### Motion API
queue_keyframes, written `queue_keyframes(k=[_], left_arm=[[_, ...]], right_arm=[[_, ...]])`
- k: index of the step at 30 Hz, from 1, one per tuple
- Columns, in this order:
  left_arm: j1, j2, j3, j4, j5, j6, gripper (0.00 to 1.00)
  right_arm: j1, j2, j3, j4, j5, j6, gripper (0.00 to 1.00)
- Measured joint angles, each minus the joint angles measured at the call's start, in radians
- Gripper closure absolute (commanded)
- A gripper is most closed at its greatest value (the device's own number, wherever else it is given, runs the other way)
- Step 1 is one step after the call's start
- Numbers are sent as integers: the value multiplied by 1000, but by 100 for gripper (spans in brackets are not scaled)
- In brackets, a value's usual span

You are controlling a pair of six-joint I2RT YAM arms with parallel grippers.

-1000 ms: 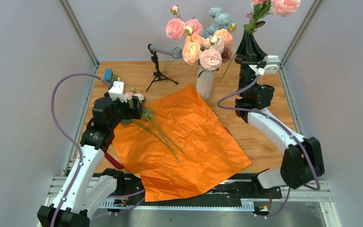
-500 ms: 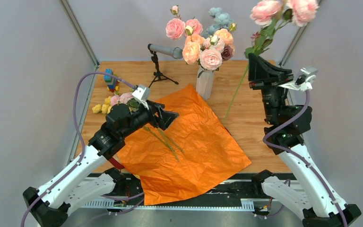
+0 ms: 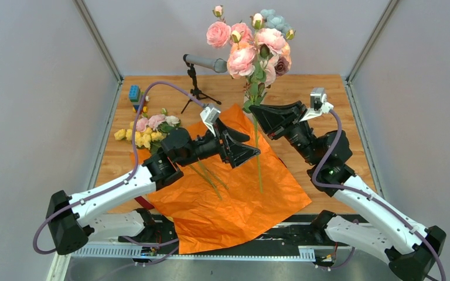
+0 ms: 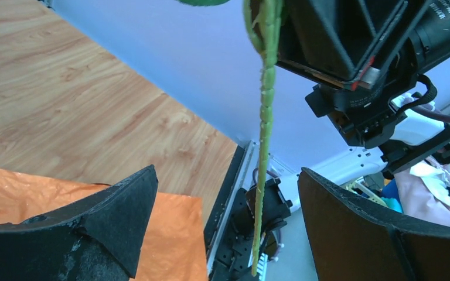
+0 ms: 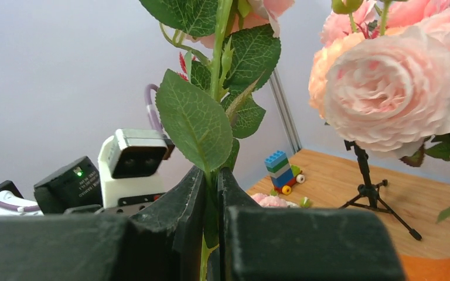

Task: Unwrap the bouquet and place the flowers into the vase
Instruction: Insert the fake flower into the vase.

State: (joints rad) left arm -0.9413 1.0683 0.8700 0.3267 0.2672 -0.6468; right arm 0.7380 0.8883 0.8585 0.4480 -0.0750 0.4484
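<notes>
My right gripper (image 3: 256,114) is shut on the green stem (image 3: 258,164) of a flower with pink roses (image 3: 242,60). It holds that flower upright over the orange paper (image 3: 234,193). In the right wrist view the fingers (image 5: 194,193) pinch the stem just under a big leaf (image 5: 196,120). My left gripper (image 3: 253,146) is open, and the hanging stem (image 4: 263,146) passes between its fingertips without touching them. The vase is almost hidden behind the held flower; other flowers (image 3: 275,44) rise from it. Two bare stems (image 3: 211,175) lie on the paper.
Loose pink and yellow flowers (image 3: 143,130) lie at the left of the wooden table. A brick toy (image 3: 135,93) sits at the back left. A microphone on a small black tripod (image 3: 196,88) stands left of the vase.
The right arm has swung its flower from the far right to the middle, in front of the vase. The left arm has reached right from the loose flowers to the hanging stem.
</notes>
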Motion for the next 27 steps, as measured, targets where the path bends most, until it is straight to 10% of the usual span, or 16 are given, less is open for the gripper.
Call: queue_keyframes(k=[5,13,27], left_arm=[[-8,52,13,39,20,-31,28],[-42,91,53,69,58,-43,100],[-45,-35,54,-205,-49,259,100]], right_arm=[[8,11,0,43,-14,3,100],[14,13,0,35,-13,2,99],[-2,-8,195,-402,-9,-93,15]])
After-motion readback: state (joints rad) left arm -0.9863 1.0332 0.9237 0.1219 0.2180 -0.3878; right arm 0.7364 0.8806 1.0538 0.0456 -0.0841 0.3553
